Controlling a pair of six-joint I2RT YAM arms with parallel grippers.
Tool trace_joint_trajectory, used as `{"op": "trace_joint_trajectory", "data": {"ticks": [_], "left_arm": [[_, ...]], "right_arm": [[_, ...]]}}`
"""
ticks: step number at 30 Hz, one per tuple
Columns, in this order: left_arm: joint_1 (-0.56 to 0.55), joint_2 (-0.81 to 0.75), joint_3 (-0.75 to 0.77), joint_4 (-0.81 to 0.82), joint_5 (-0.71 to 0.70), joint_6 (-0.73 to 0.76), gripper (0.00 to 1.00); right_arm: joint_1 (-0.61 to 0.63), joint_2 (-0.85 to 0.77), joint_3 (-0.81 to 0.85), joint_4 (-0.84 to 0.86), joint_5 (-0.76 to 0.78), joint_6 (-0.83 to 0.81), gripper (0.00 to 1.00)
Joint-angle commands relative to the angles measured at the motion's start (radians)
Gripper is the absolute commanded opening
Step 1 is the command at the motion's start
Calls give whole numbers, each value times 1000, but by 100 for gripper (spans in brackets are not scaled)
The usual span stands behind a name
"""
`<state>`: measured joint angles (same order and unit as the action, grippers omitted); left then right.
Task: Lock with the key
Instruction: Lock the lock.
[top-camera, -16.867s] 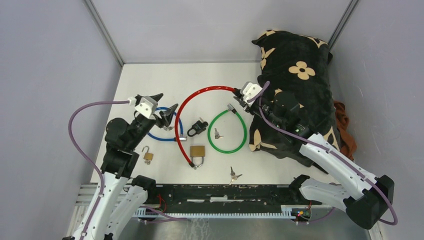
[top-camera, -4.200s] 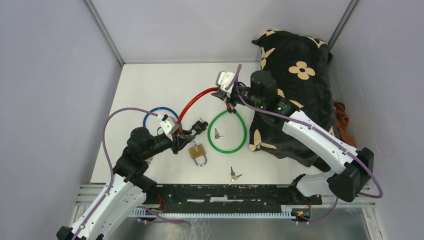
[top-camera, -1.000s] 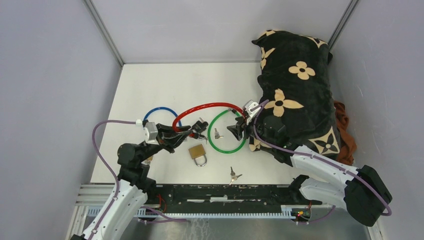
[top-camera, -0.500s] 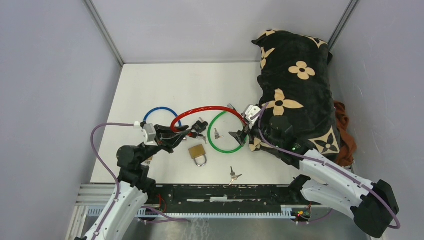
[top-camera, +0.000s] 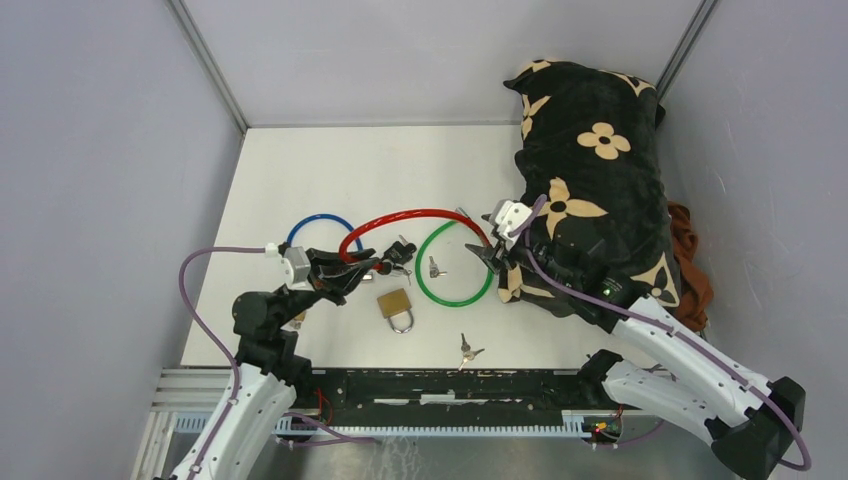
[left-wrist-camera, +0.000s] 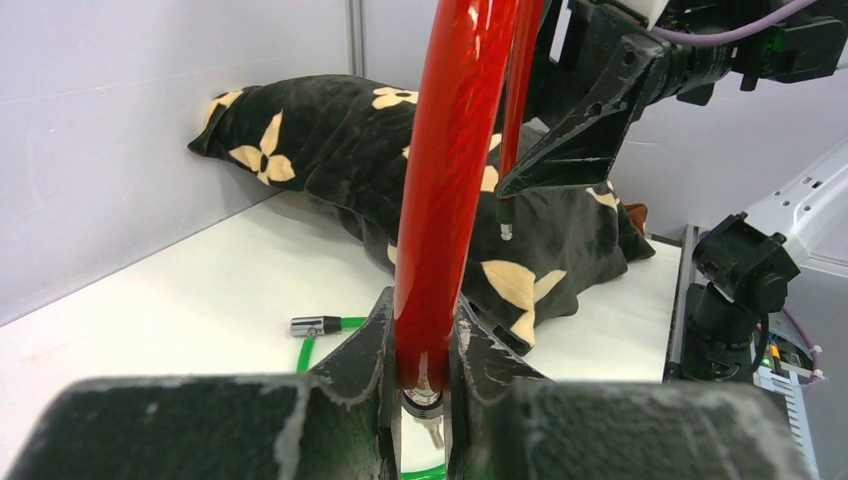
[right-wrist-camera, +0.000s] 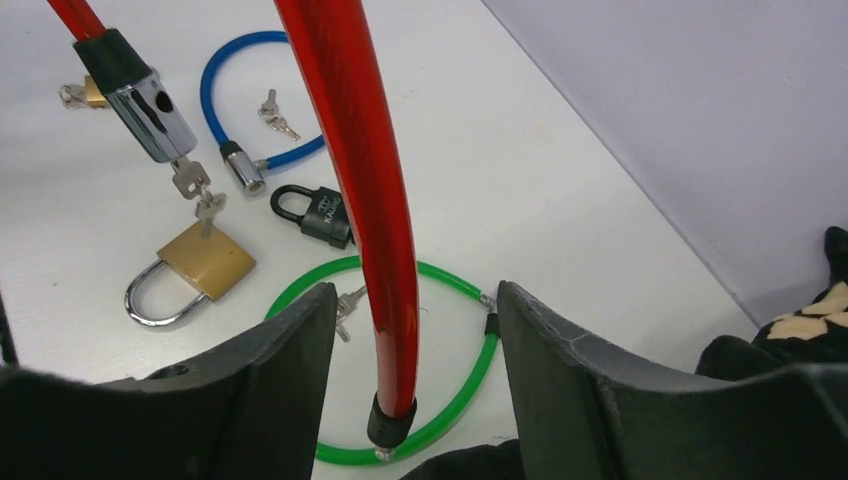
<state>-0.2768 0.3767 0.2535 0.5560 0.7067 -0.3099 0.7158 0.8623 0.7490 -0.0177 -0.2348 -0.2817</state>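
The left gripper (top-camera: 365, 266) sits left of centre in the top view, clenched on the red cable lock (top-camera: 410, 214) close to its chrome cylinder (right-wrist-camera: 150, 100). In the left wrist view both fingers (left-wrist-camera: 375, 350) press against the red sheath. A key (right-wrist-camera: 196, 188) hangs from the cylinder's lower end, just above the brass padlock (right-wrist-camera: 205, 262) in the right wrist view.

From that grip the red cable arches up and to the right, reaching the right gripper (top-camera: 488, 254). Its jaws stand released: in the right wrist view the cable drops between the two fingers (right-wrist-camera: 270, 380) with a gap on each side. The cable's black-collared free end (right-wrist-camera: 392, 418) hangs over the ring of the green cable lock (top-camera: 455, 297). Whether it touches the ring or the table I cannot tell.

The table (top-camera: 330, 160) shows bare white surface across the upper half of the top view, up to the back wall. The lower centre holds the brass padlock (right-wrist-camera: 325, 216) and a loose pair of keys (top-camera: 468, 350) near the front rail. A flowered cushion (top-camera: 600, 150) fills the right edge, and the right arm lies over its lower part.
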Motion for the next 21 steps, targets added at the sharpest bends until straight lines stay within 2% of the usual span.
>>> {"op": "trace_joint_trajectory", "data": {"ticks": [1, 3, 4, 5, 9, 15, 18, 21], "left_arm": [[8, -9, 22, 85, -24, -65, 2], [8, -9, 27, 99, -32, -79, 2], [7, -9, 30, 119, -33, -90, 2], [7, -7, 37, 147, -30, -97, 2], [6, 29, 126, 273, 10, -52, 2], [-16, 44, 209, 477, 243, 110, 2], [-20, 55, 218, 594, 352, 263, 2], [-19, 33, 224, 623, 391, 465, 2]], "right_arm": [[0, 30, 30, 62, 61, 26, 46], [0, 40, 29, 109, 92, 73, 15], [-1, 53, 37, 125, 97, 101, 3], [-2, 68, 56, 140, 98, 142, 0], [-1, 119, 181, 291, -21, 331, 0], [39, 198, 295, 698, -194, 581, 0], [107, 259, 394, 734, -220, 573, 0], [157, 304, 483, 747, -256, 583, 0]]}}
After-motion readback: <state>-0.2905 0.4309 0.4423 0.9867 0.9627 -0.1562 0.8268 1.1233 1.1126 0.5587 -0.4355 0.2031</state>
